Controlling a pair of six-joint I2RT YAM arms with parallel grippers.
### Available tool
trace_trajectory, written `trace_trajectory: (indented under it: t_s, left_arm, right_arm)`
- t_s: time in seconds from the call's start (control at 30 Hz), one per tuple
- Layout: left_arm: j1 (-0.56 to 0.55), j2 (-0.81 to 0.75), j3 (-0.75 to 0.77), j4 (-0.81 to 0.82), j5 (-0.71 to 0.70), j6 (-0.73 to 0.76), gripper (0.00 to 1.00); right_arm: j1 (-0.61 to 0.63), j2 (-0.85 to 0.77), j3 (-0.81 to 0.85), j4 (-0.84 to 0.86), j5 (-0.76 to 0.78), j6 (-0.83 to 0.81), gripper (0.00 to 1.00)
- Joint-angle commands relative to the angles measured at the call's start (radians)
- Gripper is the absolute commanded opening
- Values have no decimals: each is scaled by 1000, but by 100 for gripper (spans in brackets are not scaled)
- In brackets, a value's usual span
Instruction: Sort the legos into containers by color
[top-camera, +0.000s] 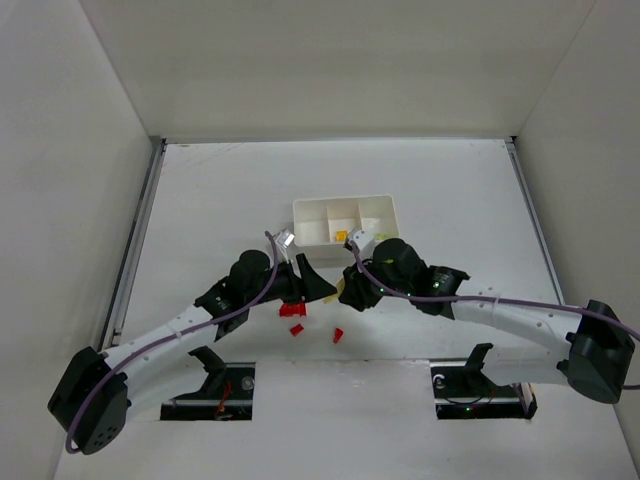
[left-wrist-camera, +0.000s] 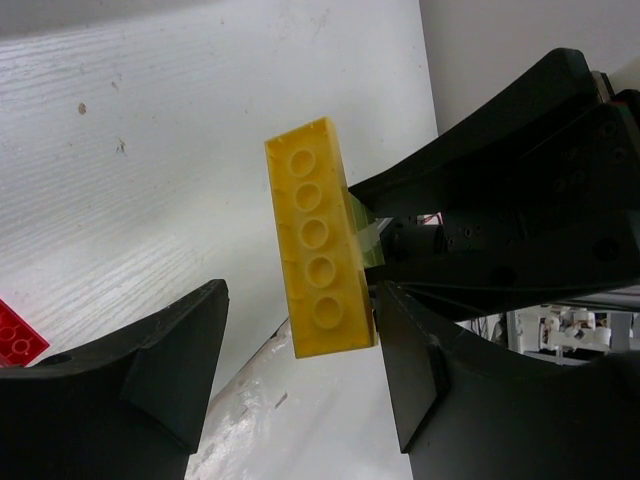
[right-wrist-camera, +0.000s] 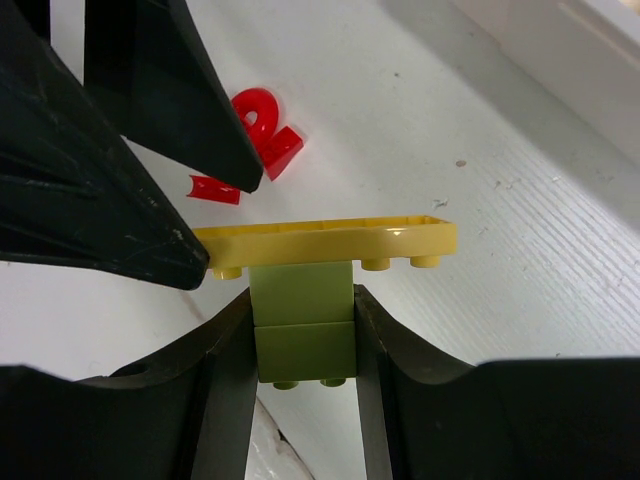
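Observation:
My right gripper (right-wrist-camera: 302, 298) is shut on two stacked light green legos (right-wrist-camera: 304, 322). A long yellow lego plate (right-wrist-camera: 330, 242) is stuck on their far end. My left gripper (left-wrist-camera: 300, 300) is open, and its jaws stand on either side of one end of the yellow plate (left-wrist-camera: 315, 240), with the right finger (left-wrist-camera: 420, 370) close beside it. In the top view both grippers (top-camera: 318, 285) (top-camera: 350, 288) meet just in front of the white three-compartment tray (top-camera: 310, 208). A yellow piece (top-camera: 341, 236) lies in the tray's middle compartment. Red legos (top-camera: 292, 310) lie on the table below the grippers.
Two more red pieces (top-camera: 297, 329) (top-camera: 338, 335) lie near the front. Red pieces (right-wrist-camera: 262, 130) also show past the left fingers (right-wrist-camera: 150, 210) in the right wrist view, and one (left-wrist-camera: 18, 338) shows in the left wrist view. White walls enclose the table.

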Motion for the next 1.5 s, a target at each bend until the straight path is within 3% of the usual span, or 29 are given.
trace_trajectory:
  t_s: [0.0, 0.43, 0.93, 1.47]
  left_arm:
    - [-9, -1, 16, 42, 26, 3, 58]
    - [-41, 22, 16, 110, 26, -40, 56]
    - [-29, 10, 10, 150, 15, -57, 35]
    - [11, -30, 16, 153, -26, -44, 26]
  right_arm:
    - [-13, -10, 25, 51, -11, 12, 32]
    - [-19, 3, 23, 97, -45, 30, 32]
    - [-19, -10, 3, 126, -45, 44, 32]
    - [-27, -20, -25, 156, -50, 50, 30]
